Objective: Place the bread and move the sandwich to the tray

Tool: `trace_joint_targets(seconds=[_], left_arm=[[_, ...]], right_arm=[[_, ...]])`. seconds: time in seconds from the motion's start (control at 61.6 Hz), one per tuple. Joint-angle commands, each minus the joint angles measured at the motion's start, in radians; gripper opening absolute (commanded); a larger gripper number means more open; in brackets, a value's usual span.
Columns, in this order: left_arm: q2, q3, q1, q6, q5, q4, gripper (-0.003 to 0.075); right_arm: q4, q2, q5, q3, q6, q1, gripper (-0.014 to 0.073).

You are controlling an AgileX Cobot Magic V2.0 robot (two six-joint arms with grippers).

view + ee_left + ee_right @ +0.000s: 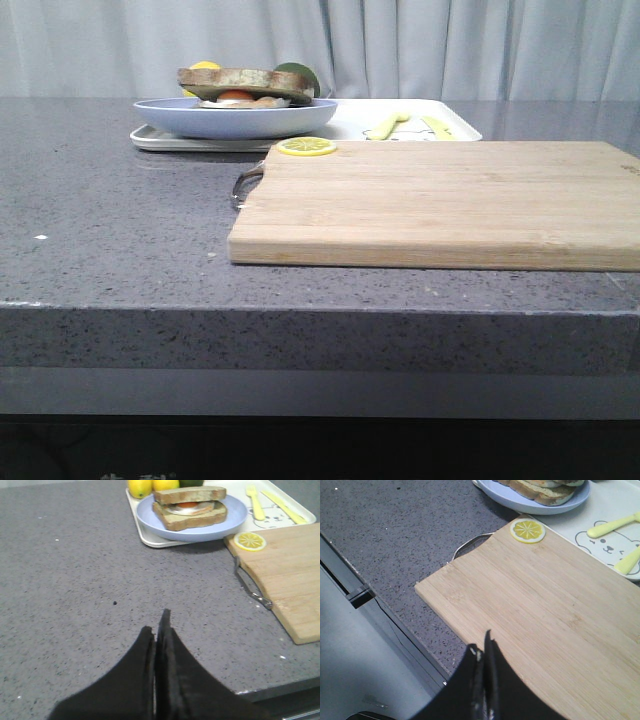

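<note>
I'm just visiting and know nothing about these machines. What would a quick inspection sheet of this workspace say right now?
Surface: grey speckled countertop, a few small specks on it.
Job's things: sandwich with top bread in place, on the blue plate, which sits on the white tray.
Clutter: wooden cutting board with a metal handle; lemon slice on its corner; yellow fork and knife on the tray; lemons and a green fruit behind the plate.
Grippers: left gripper shut, holding nothing, above the bare counter; right gripper shut, holding nothing, above the board.
Cables: nothing seen.
Surroundings: pale curtain behind the table.
</note>
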Motion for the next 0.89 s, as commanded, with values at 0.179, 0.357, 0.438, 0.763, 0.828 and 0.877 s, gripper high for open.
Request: trace_joint_targets(seconds=[0.179, 0.357, 0.438, 0.763, 0.828, 0.877], left_arm=[[-0.285, 0.224, 0.165, -0.010, -0.250, -0.017, -0.0020], [-0.412, 0.403, 0.212, -0.008, -0.436, -0.030, -0.0020], [-0.439, 0.474, 0.207, -0.008, -0.523, -0.048, -0.0020], [-0.449, 0.648, 0.150, -0.015, -0.721, -0.040, -0.0020], [-0.449, 0.663, 0.150, -0.070, -0.733, -0.004, -0.0020], [-0.449, 0.663, 0.150, -0.149, -0.721, 0.064, -0.0020]], right_arm=[[0.019, -0.008, -0.060, -0.026, -0.004, -0.001, -0.0071], [0.019, -0.008, -0.060, -0.026, -0.004, -0.001, -0.0071], [0.019, -0.008, -0.060, -0.026, -0.004, -0.001, -0.0071], [0.019, -0.008, -0.057, -0.026, -0.004, -0.001, -0.0071], [0.019, -0.008, -0.057, -0.026, -0.004, -0.001, -0.0071], [0.019, -0.008, -0.057, -0.026, -0.004, -0.001, -0.0071]])
